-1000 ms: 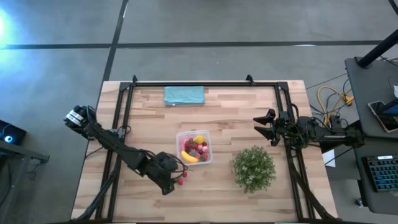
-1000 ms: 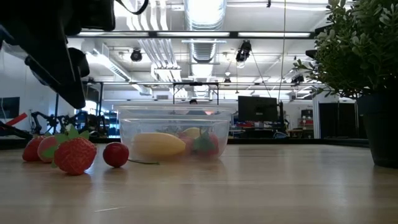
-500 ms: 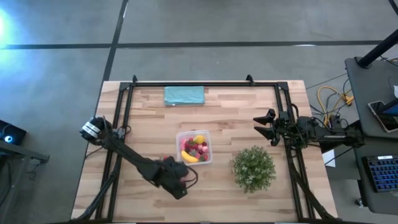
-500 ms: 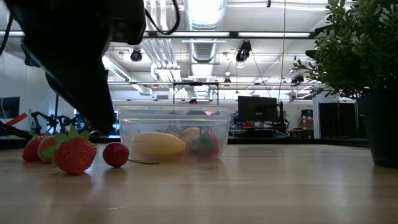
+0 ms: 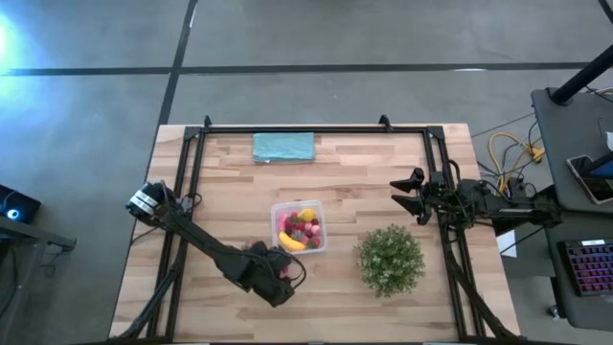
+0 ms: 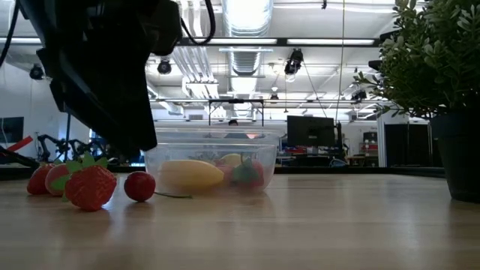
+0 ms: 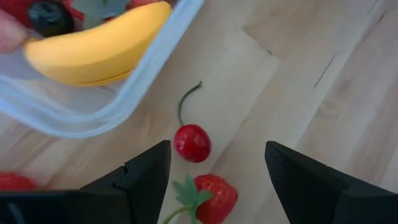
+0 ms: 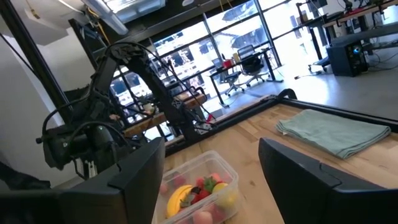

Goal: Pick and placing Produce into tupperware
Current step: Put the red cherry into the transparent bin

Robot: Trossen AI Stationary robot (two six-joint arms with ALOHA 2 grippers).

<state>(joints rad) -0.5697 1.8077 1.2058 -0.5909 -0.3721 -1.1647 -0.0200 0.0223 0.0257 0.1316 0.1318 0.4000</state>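
Observation:
The clear square tupperware (image 5: 299, 227) stands mid-table on its base, holding a yellow banana (image 7: 93, 46), a lemon and red and pink fruits. Loose on the wood at its near-left corner lie a red cherry (image 7: 192, 142) with a green stem, a strawberry (image 7: 211, 196) and other red fruits (image 6: 41, 178). My left gripper (image 7: 217, 149) hangs open above the cherry and strawberry, touching neither; in the high view my left gripper (image 5: 273, 278) hides them. My right gripper (image 5: 407, 195) waits open at the right edge of the table.
A bushy green potted plant (image 5: 391, 259) stands right of the tupperware. A flat teal cloth (image 5: 283, 147) lies by the far edge. A dark metal frame (image 5: 287, 126) runs along the table's sides. Bare wood lies between the tupperware and the cloth.
My left gripper has moved toward the table's right and slightly toward the near edge, coming over the loose red fruits by the tupperware's near-left corner, and now hides them in the high view. The fruits and the tupperware have stayed in place.

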